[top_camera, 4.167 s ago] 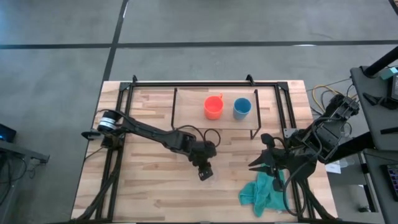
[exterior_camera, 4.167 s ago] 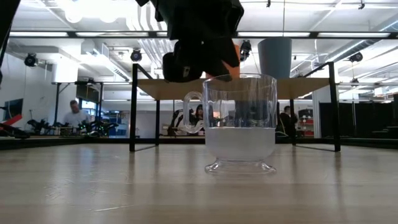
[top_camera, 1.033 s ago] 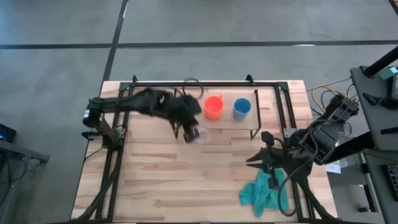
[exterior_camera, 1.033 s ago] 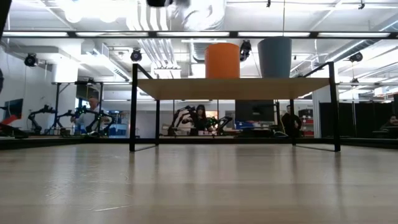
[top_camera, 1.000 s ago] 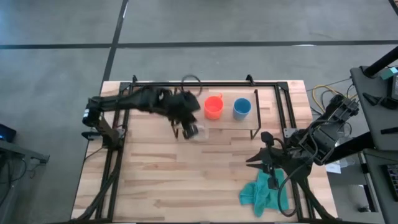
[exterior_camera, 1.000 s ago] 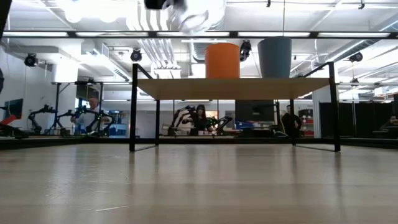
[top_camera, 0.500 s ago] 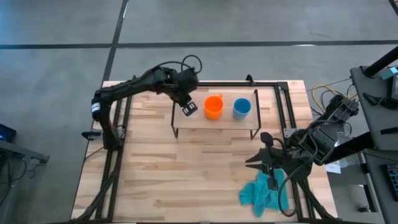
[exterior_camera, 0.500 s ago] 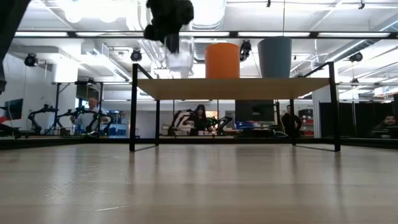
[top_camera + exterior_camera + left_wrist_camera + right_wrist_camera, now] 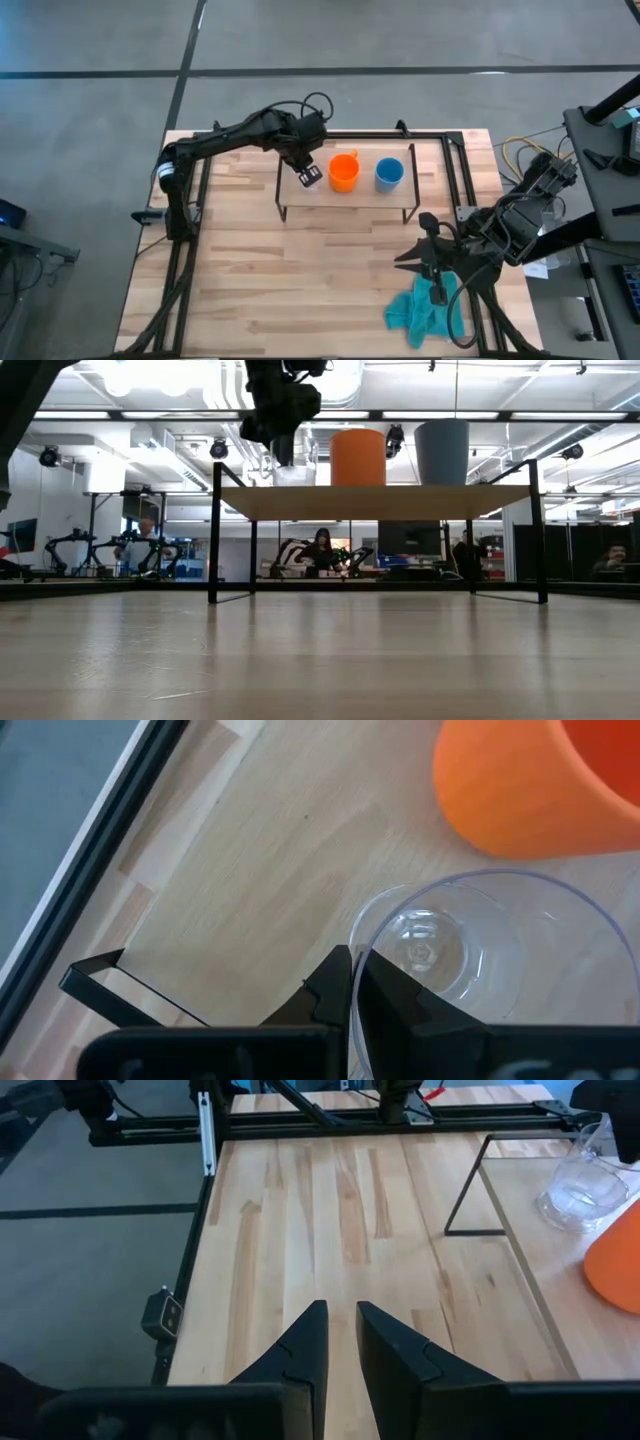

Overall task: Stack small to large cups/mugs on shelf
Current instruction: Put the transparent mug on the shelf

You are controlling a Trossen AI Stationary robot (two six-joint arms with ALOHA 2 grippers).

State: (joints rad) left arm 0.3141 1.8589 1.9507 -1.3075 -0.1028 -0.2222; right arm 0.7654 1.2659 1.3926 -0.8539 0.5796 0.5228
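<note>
Your left gripper (image 9: 309,175) pinches the small clear transparent cup's (image 9: 470,955) rim on the low light-wood shelf (image 9: 345,197), beside the orange handled cup (image 9: 344,171); right gripper's (image 9: 340,1342) jaws stand slightly parted.

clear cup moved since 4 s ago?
Yes. The clear cup went from the open table in front of the shelf up onto its left end, beside the orange cup, held by the left end effector.

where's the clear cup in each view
High view: clear cup at the shelf's left end, under the left gripper.
Low view: on the shelf top, left of the orange cup.
Left wrist view: centre-bottom, its rim between the jaws.
Right wrist view: far right edge.
Shared landmark: the orange cup beside it.
</note>
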